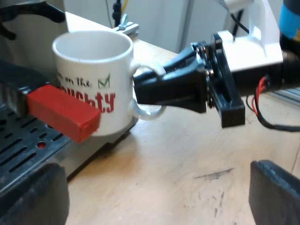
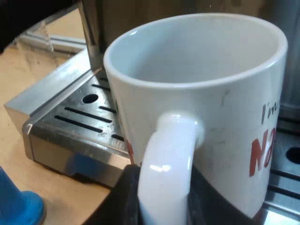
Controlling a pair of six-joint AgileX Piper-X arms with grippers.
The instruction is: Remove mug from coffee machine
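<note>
Fingers of right gripper clasp empty mug on drip tray

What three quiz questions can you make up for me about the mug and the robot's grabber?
1. True or false: the mug is empty inside.
2. Which part of the mug is the right gripper clamped on? A the rim, B the handle, C the base.
3. Fill in the gap: the gripper tip on the mug is coloured ____.

Key: 1 true; 2 B; 3 black.
</note>
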